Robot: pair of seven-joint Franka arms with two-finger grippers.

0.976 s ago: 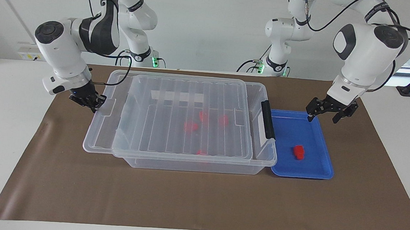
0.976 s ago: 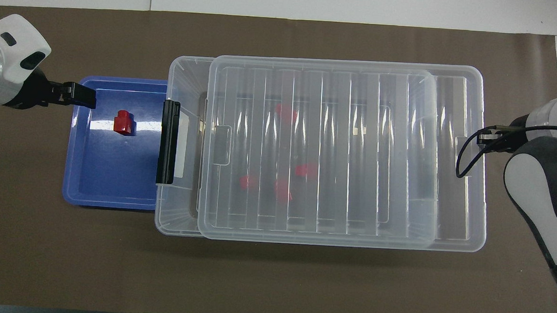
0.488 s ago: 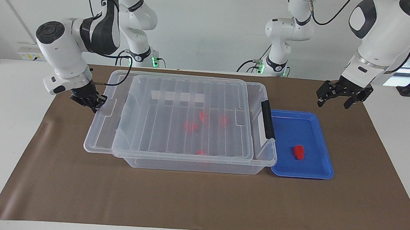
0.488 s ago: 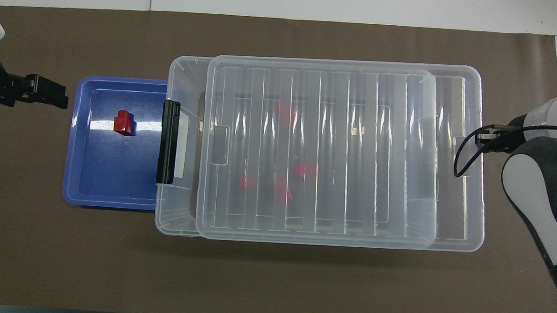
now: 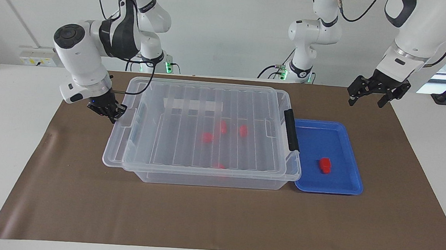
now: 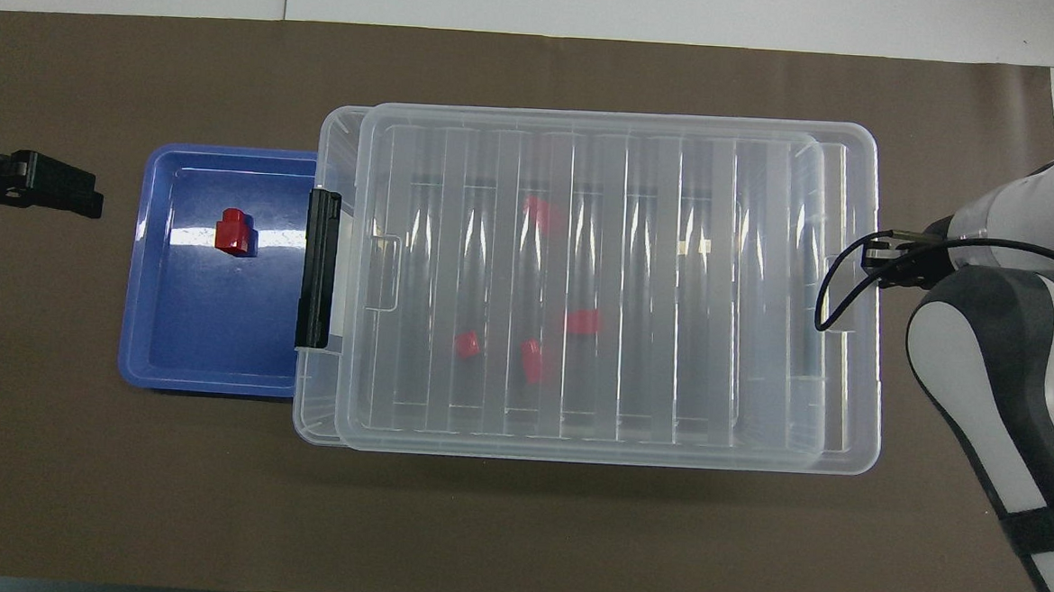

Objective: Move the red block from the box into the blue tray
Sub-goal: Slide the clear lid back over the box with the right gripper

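Observation:
One red block (image 5: 325, 165) (image 6: 233, 231) lies in the blue tray (image 5: 316, 137) (image 6: 209, 342). The tray sits against the black-handled end of the clear box (image 5: 203, 179) (image 6: 315, 411). Several more red blocks (image 5: 207, 137) (image 6: 533, 361) show through the ribbed lid (image 5: 193, 99) (image 6: 643, 140). The lid lies on the box and overhangs it at the right arm's end. My right gripper (image 5: 108, 114) is shut on that overhanging lid edge; the overhead view shows its fingers beside the wrist. My left gripper (image 5: 366, 103) (image 6: 81, 193) hangs open and empty over the mat beside the tray.
A brown mat (image 5: 216, 218) (image 6: 515, 530) covers the table under the box and the tray. The two arm bases stand at the robots' edge of the table.
The lid has slid toward the left arm's end, covering more of the box, and the right gripper moved with it. The left gripper rose and drew away from over the tray.

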